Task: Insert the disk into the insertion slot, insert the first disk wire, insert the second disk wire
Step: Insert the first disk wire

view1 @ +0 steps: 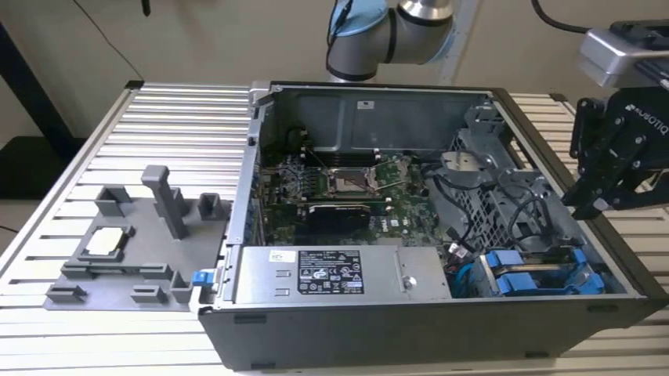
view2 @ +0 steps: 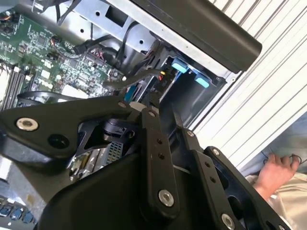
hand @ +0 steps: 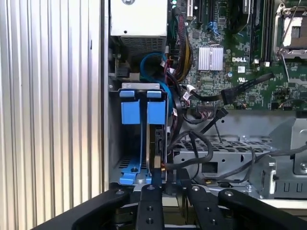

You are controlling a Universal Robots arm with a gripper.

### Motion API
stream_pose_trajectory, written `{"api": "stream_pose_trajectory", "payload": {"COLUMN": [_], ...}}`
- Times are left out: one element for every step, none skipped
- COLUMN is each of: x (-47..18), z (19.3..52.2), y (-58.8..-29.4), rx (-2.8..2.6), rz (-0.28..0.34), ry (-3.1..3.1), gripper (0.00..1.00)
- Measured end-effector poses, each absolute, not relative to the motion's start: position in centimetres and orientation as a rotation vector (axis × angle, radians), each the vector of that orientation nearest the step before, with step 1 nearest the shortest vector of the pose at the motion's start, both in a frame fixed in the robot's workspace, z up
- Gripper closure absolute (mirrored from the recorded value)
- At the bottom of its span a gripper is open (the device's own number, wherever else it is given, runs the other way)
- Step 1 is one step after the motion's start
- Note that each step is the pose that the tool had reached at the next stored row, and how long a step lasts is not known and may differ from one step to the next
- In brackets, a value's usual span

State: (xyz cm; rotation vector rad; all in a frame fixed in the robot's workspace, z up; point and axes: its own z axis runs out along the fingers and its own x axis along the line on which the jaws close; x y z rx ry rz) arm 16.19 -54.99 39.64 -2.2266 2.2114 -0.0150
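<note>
Step in hand: I judge the disk step done and the first-wire step at hand. I cannot tell whether any wire is plugged in yet.
Pincer: my pincer [view1: 587, 207] hangs just outside the case [view1: 418, 329], by its wall on the exterior view's right. Its tips are part open, with nothing visibly between them.
Disk: in the first wrist view the disk [hand: 156, 143] appears as a dark slab standing edge-on inside the insertion slot [hand: 129, 112], under a blue tab, and looks seated.
Insertion slot: it sits in the near corner of the case on the exterior view's right, with blue rails.
Wires: loose black wires [hand: 192, 139] lie just beside the slot, on its motherboard side.
Next move calls for: in my judgement, a square, careful descent into the tight space beside the slot.
Caution: a person's hand [view2: 276, 170] rests near the bench [view1: 178, 133].
</note>
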Motion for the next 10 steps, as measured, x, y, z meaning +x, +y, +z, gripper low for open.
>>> {"api": "stream_pose_trajectory", "payload": {"x": [16.0, 15.8, 15.5, 15.3, 15.0, 14.6, 14.3, 14.0, 13.7, 13.4], "z": [39.6, 39.5, 39.4, 39.4, 39.3, 39.4, 39.3, 39.3, 39.3, 39.3], "y": [-54.7, -54.5, -54.3, -54.2, -54.2, -54.1, -54.1, -54.1, -54.1, -54.1], "rx": [-2.226, -2.225, -2.224, -2.221, -2.217, -2.208, -2.198, -2.187, -2.176, -2.165], "rz": [-0.016, -0.018, -0.019, -0.018, -0.014, -0.004, 0.012, 0.029, 0.046, 0.063], "ry": [2.211, 2.210, 2.209, 2.206, 2.202, 2.194, 2.185, 2.174, 2.164, 2.153], "gripper": [0.73, 0.73, 0.73, 0.73, 0.73, 0.73, 0.73, 0.73, 0.73, 0.73]}}
